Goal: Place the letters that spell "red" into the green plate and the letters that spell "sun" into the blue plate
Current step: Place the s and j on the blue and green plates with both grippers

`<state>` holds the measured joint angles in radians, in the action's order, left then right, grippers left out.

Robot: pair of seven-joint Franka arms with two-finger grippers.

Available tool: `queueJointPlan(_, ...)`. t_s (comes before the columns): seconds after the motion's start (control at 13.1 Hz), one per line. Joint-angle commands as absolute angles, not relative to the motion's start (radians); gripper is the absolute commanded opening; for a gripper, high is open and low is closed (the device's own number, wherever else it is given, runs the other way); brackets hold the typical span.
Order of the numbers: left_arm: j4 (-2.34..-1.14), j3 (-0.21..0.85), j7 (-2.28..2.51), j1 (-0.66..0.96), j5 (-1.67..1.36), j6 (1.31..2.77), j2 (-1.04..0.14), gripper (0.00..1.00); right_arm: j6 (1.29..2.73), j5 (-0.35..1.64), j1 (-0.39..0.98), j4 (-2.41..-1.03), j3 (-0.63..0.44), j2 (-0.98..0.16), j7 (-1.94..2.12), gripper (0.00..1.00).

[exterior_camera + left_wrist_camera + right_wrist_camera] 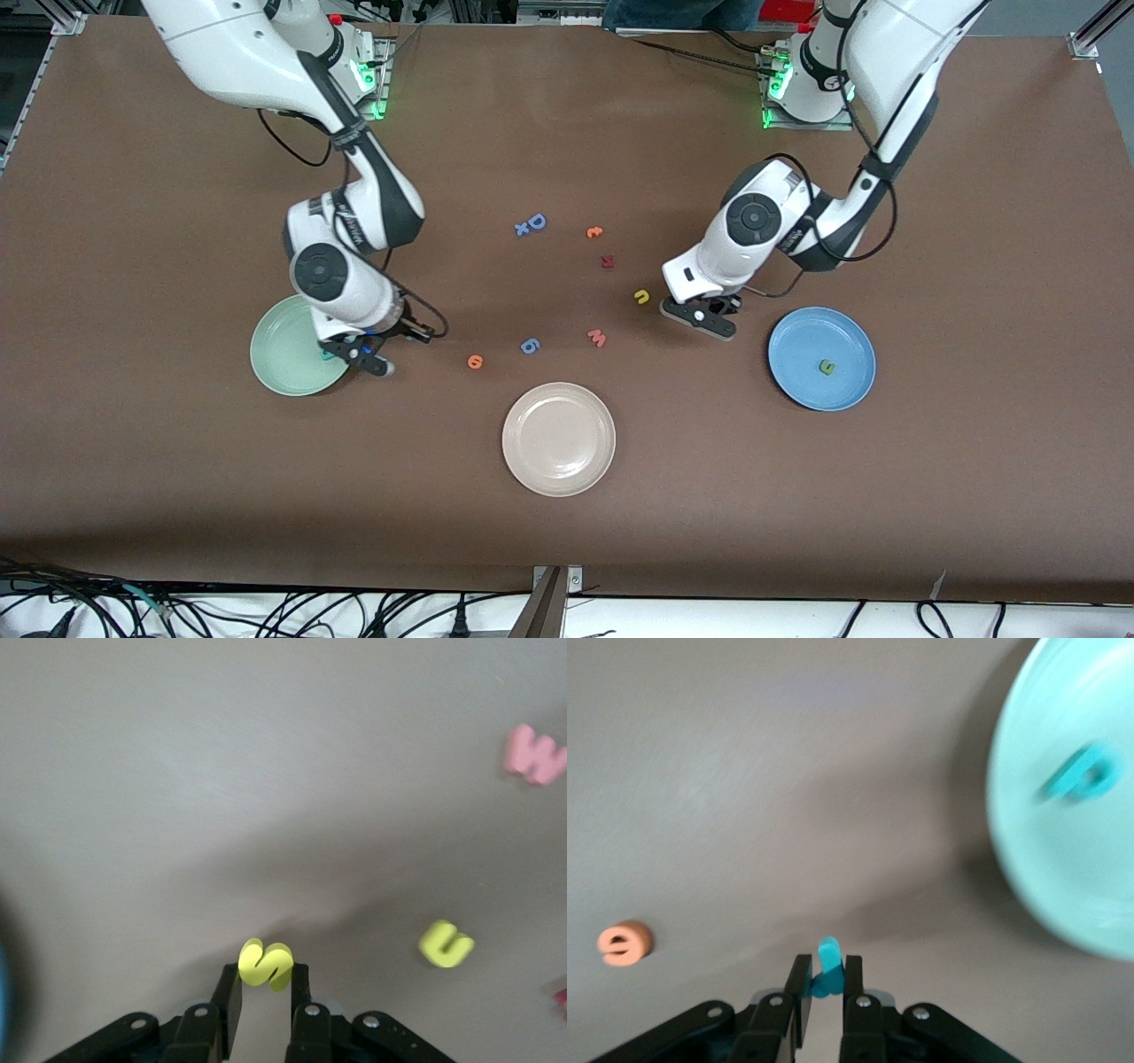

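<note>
Currently, left hand (264,992) grips small yellow foam "s" (265,963), up over bare desk (797,496) betw. yellow arch letter (641,297) and round blue plate (802,390); green arch letter (826,366) lies in that plate. Right hand (822,997) is clamped on small teal foam letter (827,966) over desk at edge of pale mint-green plate (279,363), w/ another teal letter (1083,777) in it. Orange round "e" (476,361) sits on desk nr beige-white plate (532,461).

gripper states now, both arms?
Left claw: closed on the yellow "s".
Right claw: closed on a teal letter.
</note>
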<state>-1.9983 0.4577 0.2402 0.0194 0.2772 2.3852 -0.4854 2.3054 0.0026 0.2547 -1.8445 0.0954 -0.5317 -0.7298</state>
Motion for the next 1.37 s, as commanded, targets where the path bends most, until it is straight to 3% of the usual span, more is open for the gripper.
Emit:
queueJointPlan(0.0,-1.934,0.466,0.053,-0.092,0.296,2.293,-0.474,0.07,2.263,-0.018,0.189,-1.858,0.100,-0.503,-0.590,0.09)
queueJointPlan(0.38,-1.927,0.466,-0.291,-0.297,0.291,2.295,-0.497,0.08,2.217,-0.054,0.088,-1.867,0.083,-0.489,-0.416,0.10)
queueJointPlan(0.53,-1.927,0.465,-0.322,-0.320,0.287,2.295,-0.518,0.40,2.217,-0.054,0.078,-1.867,0.052,-0.489,-0.341,0.16)
queueJointPlan(0.61,-1.927,0.466,-0.325,-0.327,0.284,2.295,-0.518,0.81,2.218,-0.054,0.078,-1.867,0.048,-0.489,-0.338,0.54)
queueJointPlan(0.69,-1.927,0.466,-0.330,-0.324,0.284,2.295,-0.517,1.00,2.218,-0.051,0.080,-1.864,0.048,-0.489,-0.345,0.94)
queueJointPlan(0.76,-1.927,0.468,-0.339,-0.322,0.284,2.295,-0.517,1.00,2.218,-0.051,0.089,-1.862,0.049,-0.485,-0.347,0.99)
queueJointPlan(0.92,-1.927,0.468,-0.344,-0.319,0.261,2.293,-0.515,1.00,2.218,-0.041,0.115,-1.861,0.058,-0.474,-0.388,0.99)
queueJointPlan(1.3,-1.928,0.584,-0.296,-0.321,0.236,2.290,-0.508,1.00,2.238,-0.025,0.218,-1.820,0.060,-0.494,-0.612,0.99)
